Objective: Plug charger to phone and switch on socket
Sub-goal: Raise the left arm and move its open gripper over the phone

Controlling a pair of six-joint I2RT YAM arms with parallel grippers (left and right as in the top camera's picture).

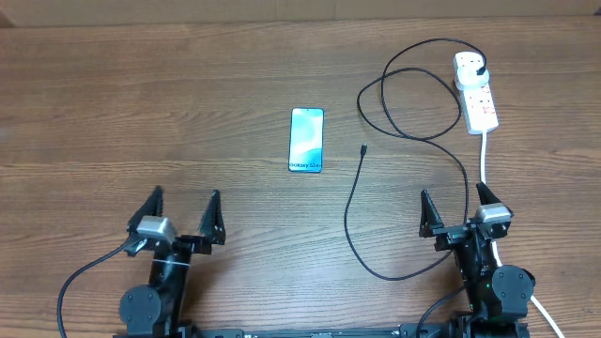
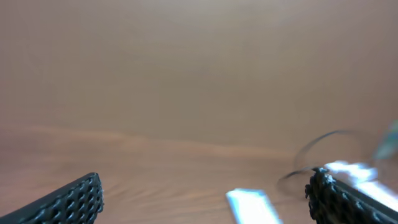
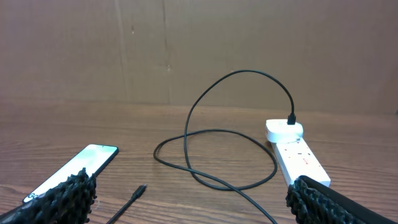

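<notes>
The phone (image 1: 307,139) lies flat mid-table, its cyan screen up; it shows too as a pale blur (image 2: 252,205) in the left wrist view and at the lower left (image 3: 81,163) of the right wrist view. The charger cable (image 1: 413,131) loops across the right side, its connector tip (image 1: 363,148) loose on the wood right of the phone, its plug (image 1: 482,68) seated in the white socket strip (image 1: 476,94). My left gripper (image 1: 185,218) stands open near the front left, empty. My right gripper (image 1: 457,208) stands open at the front right, the cable running between its fingers' span.
The socket's thick white cord (image 1: 484,160) runs down toward my right arm. A brown cardboard wall (image 3: 199,50) closes off the back of the table. Bare wood (image 1: 141,113) lies left of the phone.
</notes>
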